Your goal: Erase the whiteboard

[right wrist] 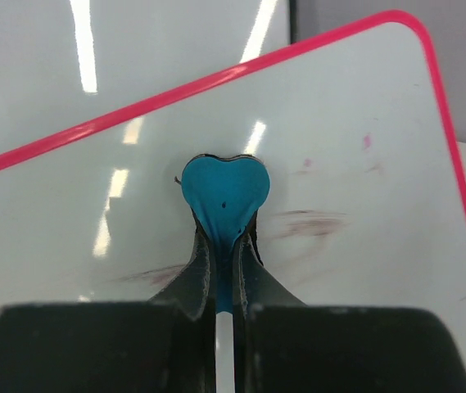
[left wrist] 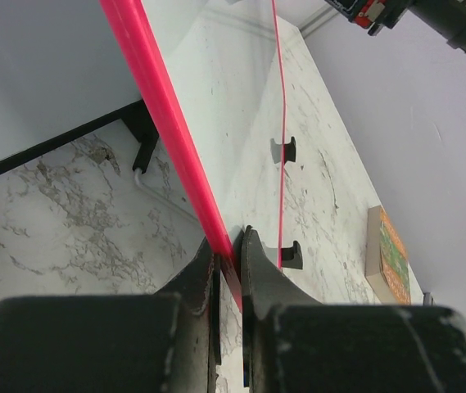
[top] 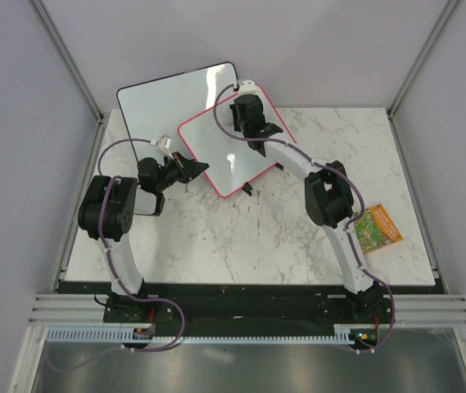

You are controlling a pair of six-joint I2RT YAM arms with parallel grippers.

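Note:
The small pink-framed whiteboard (top: 224, 151) sits tilted at the back middle of the table. My left gripper (top: 192, 169) is shut on its near left edge; in the left wrist view the fingers clamp the pink frame (left wrist: 175, 147). My right gripper (top: 253, 123) is over the board's far right part, shut on a blue heart-shaped eraser (right wrist: 224, 192) pressed against the white surface (right wrist: 355, 106). Only faint purple smears (right wrist: 310, 223) show beside the eraser.
A larger black-framed whiteboard (top: 163, 94) lies behind, partly under the pink one. A green and orange booklet (top: 376, 228) lies at the table's right edge. The marble table (top: 233, 237) is walled on three sides.

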